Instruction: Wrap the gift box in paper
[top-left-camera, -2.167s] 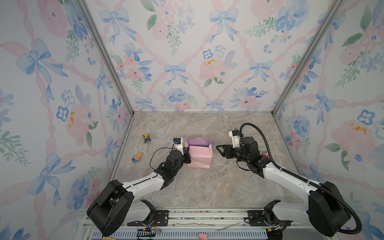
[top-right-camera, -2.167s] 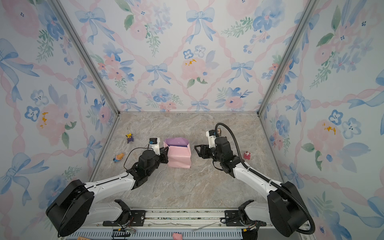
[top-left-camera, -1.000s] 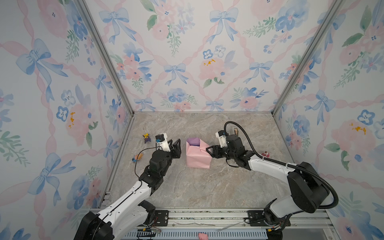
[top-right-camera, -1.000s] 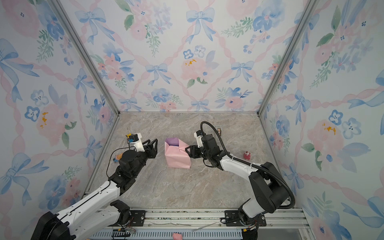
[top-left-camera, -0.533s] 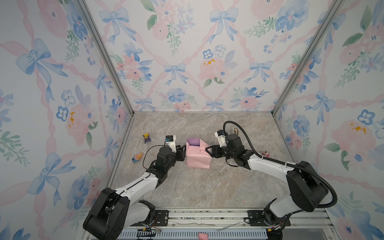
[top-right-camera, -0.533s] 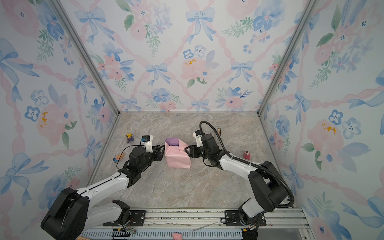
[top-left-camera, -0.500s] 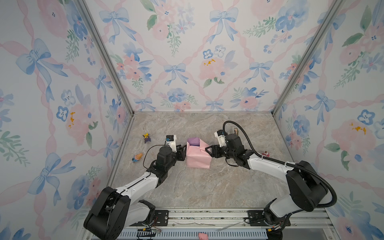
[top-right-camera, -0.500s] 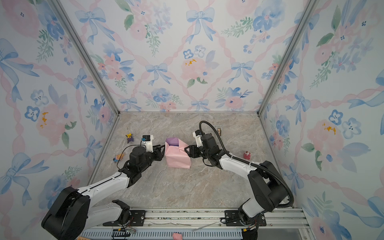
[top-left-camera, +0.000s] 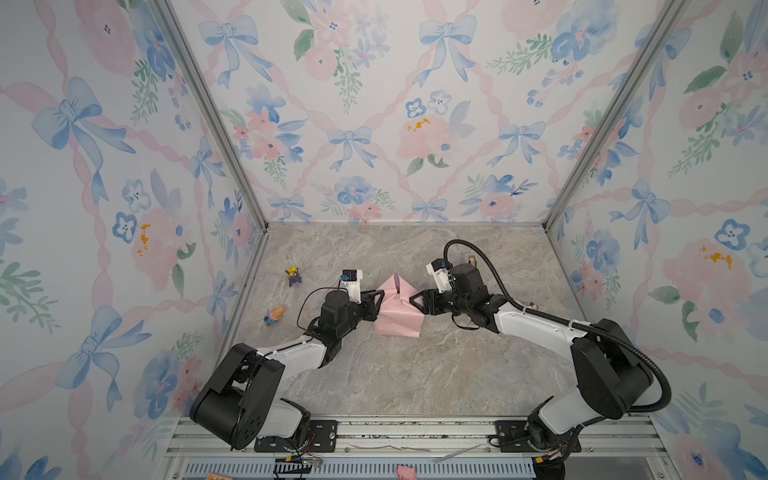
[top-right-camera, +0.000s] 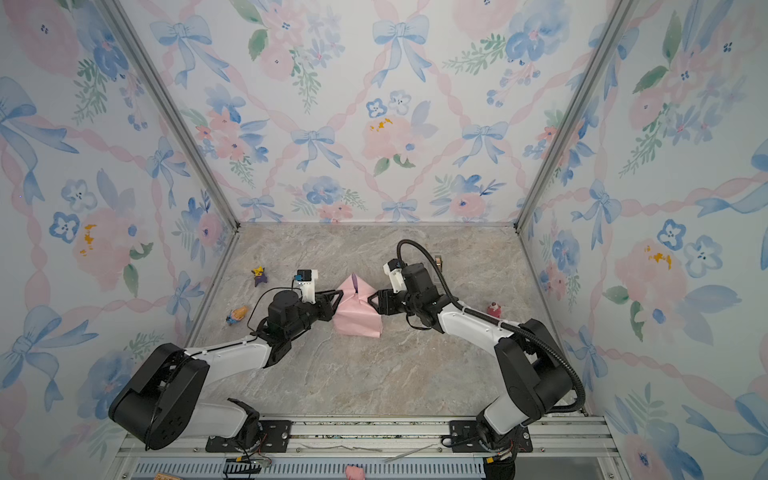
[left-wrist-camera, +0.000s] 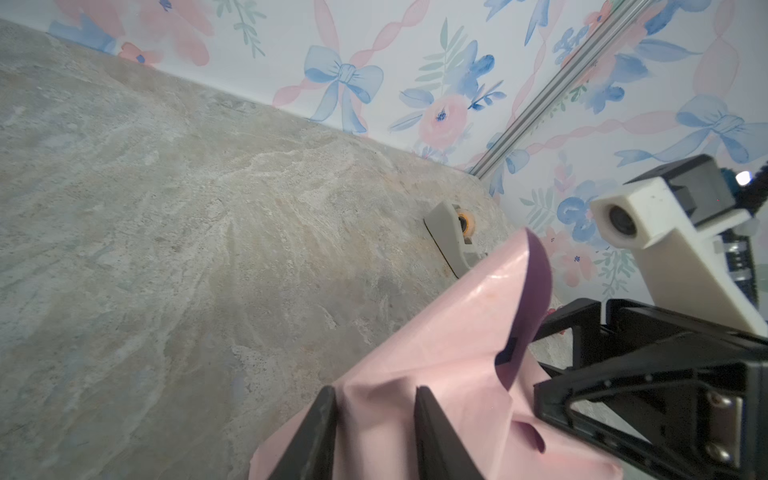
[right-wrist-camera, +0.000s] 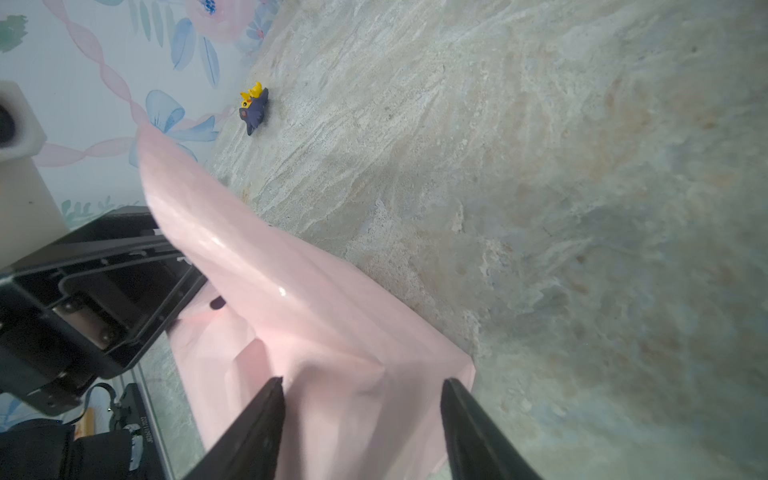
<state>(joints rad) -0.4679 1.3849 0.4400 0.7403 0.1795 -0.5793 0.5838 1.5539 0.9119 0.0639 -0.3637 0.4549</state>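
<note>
The paper (top-left-camera: 397, 316) (top-right-camera: 357, 318) is folded up around the gift box, pink face out, and rises to a peak that shows its purple inner face (left-wrist-camera: 536, 282). Of the gift box only a dark blue sliver (left-wrist-camera: 508, 353) shows through a gap. My left gripper (top-left-camera: 376, 301) (left-wrist-camera: 375, 390) is at the parcel's left end, its fingers a little apart with a ridge of pink paper between them. My right gripper (top-left-camera: 415, 301) (right-wrist-camera: 363, 380) is at the right end, fingers wide apart and straddling the paper-covered end (right-wrist-camera: 311, 324).
A grey tape dispenser (top-left-camera: 471, 259) (left-wrist-camera: 451, 232) stands behind the right arm. A purple and yellow toy (top-left-camera: 294, 276) (right-wrist-camera: 253, 109) and an orange toy (top-left-camera: 274, 316) lie at the left, a small red toy (top-right-camera: 493, 309) at the right.
My left gripper has drawn back and come in again to the parcel's left end and its fingers have opened a little. The paper's top has risen into a peak. The right arm has moved in to the parcel's right end.
</note>
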